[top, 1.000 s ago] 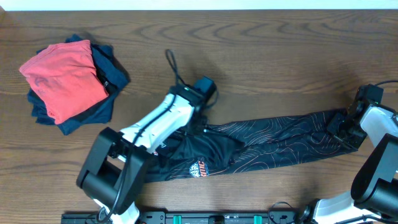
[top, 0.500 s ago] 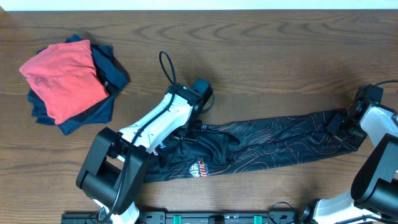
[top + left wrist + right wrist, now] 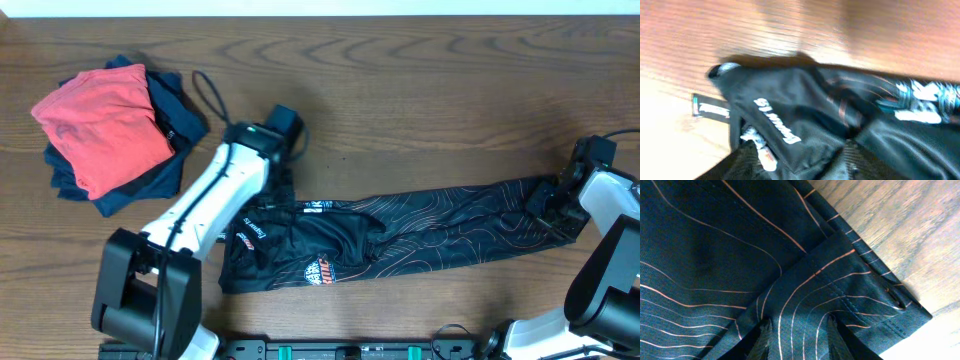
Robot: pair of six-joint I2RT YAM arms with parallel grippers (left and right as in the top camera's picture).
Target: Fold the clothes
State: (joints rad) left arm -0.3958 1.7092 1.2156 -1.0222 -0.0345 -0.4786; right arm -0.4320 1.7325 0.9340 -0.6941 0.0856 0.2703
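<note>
Black jersey (image 3: pixel 420 225), left end newly uncovered, left tool (image 3: pixel 283 188) farther left.

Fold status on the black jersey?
Done: jersey looks folded lengthwise into a long band. In hand: right claw rests part open on its right end; left claw sits above the left end, grip unclear. Left: crosswise folds to match the folded pile.
</note>
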